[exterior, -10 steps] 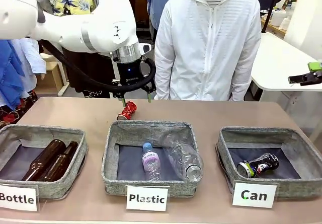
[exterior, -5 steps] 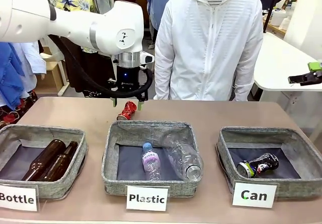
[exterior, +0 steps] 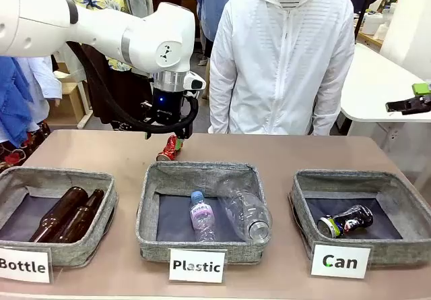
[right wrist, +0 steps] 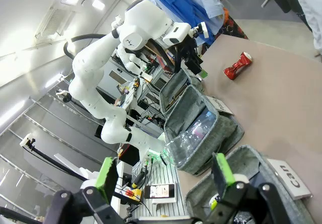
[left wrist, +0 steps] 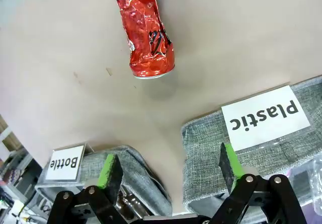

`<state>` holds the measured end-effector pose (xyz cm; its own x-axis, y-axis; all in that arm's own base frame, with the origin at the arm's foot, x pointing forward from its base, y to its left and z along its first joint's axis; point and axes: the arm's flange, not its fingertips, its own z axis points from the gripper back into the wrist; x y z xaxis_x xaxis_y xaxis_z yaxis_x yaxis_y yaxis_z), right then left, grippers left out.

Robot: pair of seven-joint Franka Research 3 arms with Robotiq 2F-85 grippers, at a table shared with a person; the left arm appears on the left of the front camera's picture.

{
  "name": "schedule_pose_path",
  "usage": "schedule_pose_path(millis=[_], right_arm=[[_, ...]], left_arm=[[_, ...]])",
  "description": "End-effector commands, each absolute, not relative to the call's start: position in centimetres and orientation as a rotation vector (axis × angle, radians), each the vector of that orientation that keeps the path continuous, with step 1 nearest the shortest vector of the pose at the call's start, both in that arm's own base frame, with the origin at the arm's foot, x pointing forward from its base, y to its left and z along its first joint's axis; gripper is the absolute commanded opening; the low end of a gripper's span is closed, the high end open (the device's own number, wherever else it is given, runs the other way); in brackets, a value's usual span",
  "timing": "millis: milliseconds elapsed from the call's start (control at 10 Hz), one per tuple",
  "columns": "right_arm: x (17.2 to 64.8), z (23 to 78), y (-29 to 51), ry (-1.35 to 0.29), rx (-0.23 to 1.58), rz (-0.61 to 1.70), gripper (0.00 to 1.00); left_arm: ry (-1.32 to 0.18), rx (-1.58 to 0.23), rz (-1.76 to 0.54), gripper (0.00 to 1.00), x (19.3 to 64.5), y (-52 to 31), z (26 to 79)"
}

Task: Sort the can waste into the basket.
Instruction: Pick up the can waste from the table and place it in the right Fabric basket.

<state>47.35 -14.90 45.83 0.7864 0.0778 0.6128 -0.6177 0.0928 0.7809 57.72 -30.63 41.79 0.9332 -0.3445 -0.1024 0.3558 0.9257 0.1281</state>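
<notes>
Left gripper (exterior: 166,136) wide open, nothing in it, hanging well above the table, short of the red can (exterior: 170,148) near the table's (exterior: 303,152) far edge, left of middle. In the left wrist view the gripper (left wrist: 168,164) has both green pads (left wrist: 109,169) bare, and the red can (left wrist: 146,32) lies ahead of them on bare tabletop, not between them (crushed, lying on its side, open end toward the camera). No contact visible.

The can sits just behind the far wall of the Plastic basket (exterior: 202,170), which holds two clear bottles (exterior: 232,214).

Black can (exterior: 345,220) is already inside the Can basket (exterior: 360,177) at the table's near right corner, lying on the dark lining, with the white "Can" card (exterior: 340,261) on the front wall.

Bottle basket (exterior: 57,175) at the near left corner has two brown bottles (exterior: 67,214).

Right gripper (right wrist: 164,171) is wide open and empty, held off past the Can basket (right wrist: 241,168); the red can (right wrist: 237,66) is far from it.

Person (exterior: 279,57) stands at the far edge, hands not seen over the table.
</notes>
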Motion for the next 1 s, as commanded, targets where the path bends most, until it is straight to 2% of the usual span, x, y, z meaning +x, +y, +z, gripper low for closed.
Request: schedule_pose_path(millis=[0,300,400,500,900], right_arm=[[47.3,46.1,-14.9,-0.487,1.383,0.559,1.0],[47.3,46.1,-14.9,-0.487,1.383,0.559,1.0],[47.3,46.1,-14.9,-0.487,1.383,0.559,1.0],[47.3,46.1,-14.9,-0.487,1.383,0.559,1.0],[47.3,46.1,-14.9,-0.487,1.383,0.559,1.0]], left_arm=[[0.086,0.156,-0.329,1.0,57.6,-30.6,41.7],[0.083,0.149,-0.348,1.0,57.6,-30.6,41.7],[0.076,0.081,-0.525,1.0,58.8,-30.4,41.8],[0.071,0.04,-0.594,1.0,59.6,-30.0,41.7],[0.077,-0.111,-0.567,1.0,61.7,-28.5,40.7]])
